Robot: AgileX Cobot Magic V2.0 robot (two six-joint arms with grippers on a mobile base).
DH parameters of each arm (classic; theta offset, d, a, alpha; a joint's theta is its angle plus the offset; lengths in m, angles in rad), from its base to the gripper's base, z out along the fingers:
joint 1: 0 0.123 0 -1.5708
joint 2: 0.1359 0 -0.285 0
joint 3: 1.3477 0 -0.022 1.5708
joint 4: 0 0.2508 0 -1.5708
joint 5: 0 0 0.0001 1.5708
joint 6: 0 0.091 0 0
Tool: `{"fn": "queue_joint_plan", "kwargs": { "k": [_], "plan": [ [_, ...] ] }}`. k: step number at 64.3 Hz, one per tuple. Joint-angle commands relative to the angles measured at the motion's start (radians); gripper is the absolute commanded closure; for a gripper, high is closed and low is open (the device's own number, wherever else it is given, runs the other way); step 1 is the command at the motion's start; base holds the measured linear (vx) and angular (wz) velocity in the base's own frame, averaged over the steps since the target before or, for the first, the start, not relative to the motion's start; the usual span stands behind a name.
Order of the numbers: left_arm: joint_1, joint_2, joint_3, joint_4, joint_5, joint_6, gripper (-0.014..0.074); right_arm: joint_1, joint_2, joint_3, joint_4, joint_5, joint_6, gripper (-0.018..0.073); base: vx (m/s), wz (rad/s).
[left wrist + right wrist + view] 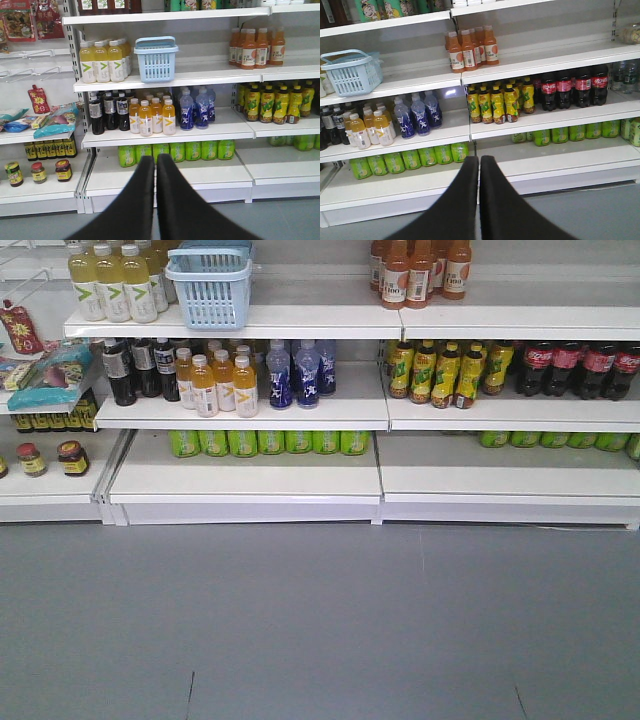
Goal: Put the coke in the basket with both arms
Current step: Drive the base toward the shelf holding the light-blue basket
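basket (210, 285) on upper shelf (320, 320) at left, coke (568, 368) on middle shelf (520, 412), well right

In the front view the basket (210, 290) runs off the top edge at its far rim, and the rightmost coke (630, 365) is clipped by the right edge, its script too small to read.

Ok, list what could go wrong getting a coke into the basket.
1. The coke bottles stand packed beside yellow-label bottles; a grab may topple neighbours.
2. The basket sits beside pale yellow bottles on a higher shelf; lifting it may knock them.
3. The left gripper and right gripper are shut; neither can grasp yet.
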Motion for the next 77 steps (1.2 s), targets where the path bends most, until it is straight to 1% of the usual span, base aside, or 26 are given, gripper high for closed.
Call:
{"fn": "queue_joint_plan", "kwargs": {
  "k": [1, 77],
  "plan": [
    [-0.009, -0.006, 0.020, -0.009, -0.070, -0.008, 0.0602, -0.006, -0.011, 0.018, -0.010, -0.070, -0.006, 0.0565, 0.00, 0.00],
    [-0.009, -0.006, 0.020, -0.009, -0.070, -0.008, 0.0602, -0.006, -0.011, 0.018, -0.010, -0.070, -0.007, 0.0565, 0.01, -0.01]
  ]
}}
